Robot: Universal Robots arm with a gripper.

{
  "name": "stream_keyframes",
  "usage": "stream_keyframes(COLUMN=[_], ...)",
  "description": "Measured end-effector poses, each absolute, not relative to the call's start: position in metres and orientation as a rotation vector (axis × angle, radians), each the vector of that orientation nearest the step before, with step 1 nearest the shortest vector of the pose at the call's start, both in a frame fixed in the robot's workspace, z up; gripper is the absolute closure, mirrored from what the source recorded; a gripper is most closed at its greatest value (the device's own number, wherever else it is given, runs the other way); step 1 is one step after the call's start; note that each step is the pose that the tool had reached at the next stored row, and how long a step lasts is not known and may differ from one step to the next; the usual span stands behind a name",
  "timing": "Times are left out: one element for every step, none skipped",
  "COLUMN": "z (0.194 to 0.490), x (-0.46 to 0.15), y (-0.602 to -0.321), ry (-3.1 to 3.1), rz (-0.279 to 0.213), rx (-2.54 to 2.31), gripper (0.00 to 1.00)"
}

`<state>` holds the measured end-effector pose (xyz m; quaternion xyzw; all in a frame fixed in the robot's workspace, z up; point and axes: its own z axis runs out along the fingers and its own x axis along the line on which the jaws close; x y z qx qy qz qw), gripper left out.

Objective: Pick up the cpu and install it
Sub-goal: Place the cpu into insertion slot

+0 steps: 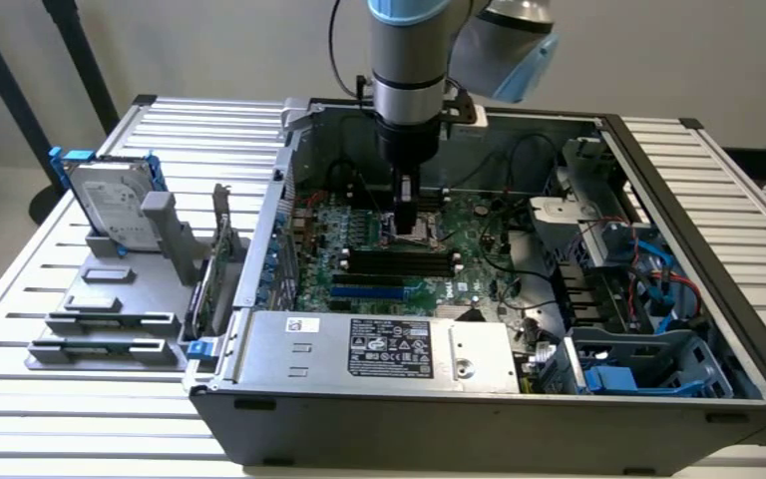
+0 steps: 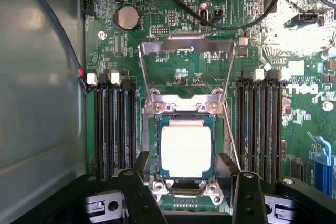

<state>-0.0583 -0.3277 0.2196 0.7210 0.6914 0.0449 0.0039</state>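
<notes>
Closest to the wrist camera are the two black fingers (image 2: 134, 195) of the gripper (image 2: 186, 161). They're spread wide, one on each side of the cpu (image 2: 185, 148), with a bit of a gap on both sides, so it isn't gripping anything. The cpu itself is lying flat in the socket (image 2: 157, 184), silver top facing up. The load plate (image 2: 186, 56) is flipped open just behind it, and there are RAM slots (image 2: 113, 124) on either side.

Going across the exterior view from its left:
- First there's a grey rack (image 1: 104, 309) on the slatted table (image 1: 11, 409), with a hard drive (image 1: 111, 205) standing upright in it in a blue bracket.
- Next is the open case (image 1: 490, 419), with the PSU (image 1: 376, 349) along its front edge and the green motherboard (image 1: 356, 269) behind that.
- The arm (image 1: 410, 60) comes straight down, and the gripper (image 1: 407, 215) is right over the socket, mid-board.
- Over on that view's right are the drive cage (image 1: 596, 239), some blue cables (image 1: 656, 274) and a blue caddy (image 1: 609, 384) in the near corner.
</notes>
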Motion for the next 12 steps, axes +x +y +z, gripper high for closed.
stream_keyframes(z=[0.221, 0.222, 0.223, 0.223, 0.224, 0.225, 0.225, 0.225, 0.226, 0.226, 0.226, 0.226], x=[-0.061, -0.065, -0.068, -0.071, -0.075, -0.078, -0.082, -0.084, -0.086, -0.088, -0.089, -0.091], y=[-0.328, -0.328, -0.328, -0.328, -0.329, -0.329, -0.33, -0.331, -0.332, -0.333, -0.333, -0.334], ry=[2.168, 2.169, 2.17, 2.172, 2.173, 2.174, 2.175, 2.176, 2.176, 2.176, 2.176, 2.176], rz=[0.143, 0.146, 0.149, 0.151, 0.154, 0.157, 0.158, 0.159, 0.16, 0.161, 0.162, 0.162], rx=[2.261, 2.263, 2.264, 2.266, 2.268, 2.269, 2.27, 2.271, 2.272, 2.273, 2.274, 2.275], gripper=[0.38, 0.4, 0.4, 0.46, 0.46, 0.53, 0.58, 0.64, 0.7, 0.7, 0.76, 0.82])
